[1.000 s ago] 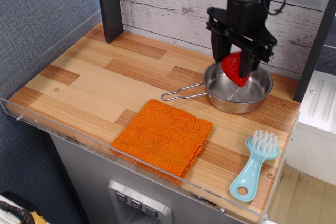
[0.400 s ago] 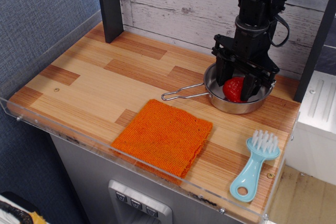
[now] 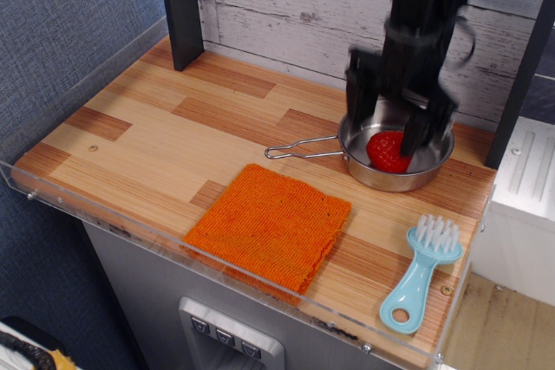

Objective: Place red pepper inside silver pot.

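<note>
Your red pepper lies inside the silver pot, at the right of the frame just above centre, resting on the pot's floor a little toward the near rim. It looks to be on its side, its long axis running roughly from upper left to lower right, though the green top is too small to make out. The pot's thin wire handle points left along the wooden counter.

Your gripper hangs directly over the pot, blurred by motion. Its two dark fingers stand apart, one at the pot's left rim and one at its right side, and the pepper sits low between them with a clear gap only on the left. So the jaws are spread and hold nothing; the pepper looks released.

The relation that matters for you now: the pepper is straight below the fingers, between them, not touching the left one as far as the blur allows. I judge the placing done, and what remains is a clean lift straight up. Any sideways drift could catch a finger on the rim or nudge the pot toward the orange cloth or the blue brush, both well clear at the lower part of the frame
</note>
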Available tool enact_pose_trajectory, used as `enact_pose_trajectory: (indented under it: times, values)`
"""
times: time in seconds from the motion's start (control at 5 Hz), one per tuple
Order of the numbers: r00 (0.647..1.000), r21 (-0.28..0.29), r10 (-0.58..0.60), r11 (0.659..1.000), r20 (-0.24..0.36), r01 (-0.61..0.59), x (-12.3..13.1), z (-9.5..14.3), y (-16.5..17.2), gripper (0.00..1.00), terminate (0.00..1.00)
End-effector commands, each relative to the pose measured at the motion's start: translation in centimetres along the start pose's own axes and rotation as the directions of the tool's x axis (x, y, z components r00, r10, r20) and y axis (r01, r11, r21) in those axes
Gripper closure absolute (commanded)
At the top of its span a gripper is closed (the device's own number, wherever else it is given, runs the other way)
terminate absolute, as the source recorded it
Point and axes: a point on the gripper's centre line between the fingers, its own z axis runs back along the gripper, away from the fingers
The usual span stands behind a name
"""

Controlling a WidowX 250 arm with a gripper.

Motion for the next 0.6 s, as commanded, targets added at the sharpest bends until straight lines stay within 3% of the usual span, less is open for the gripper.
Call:
enact_pose_trajectory:
  times: [0.0, 0.2, 0.4]
  values:
    - [0.984, 0.037, 0.057, 0.997, 0.171, -0.064, -0.7, 7.3, 0.6, 0.0, 0.0]
    - [0.99, 0.02, 0.129, 0.991, 0.051, -0.13, -2.5, 7.7, 0.1, 0.0, 0.0]
    - [0.972, -0.024, 0.236, 0.971, -0.011, -0.236, -4.7, 7.0, 0.0, 0.0, 0.0]
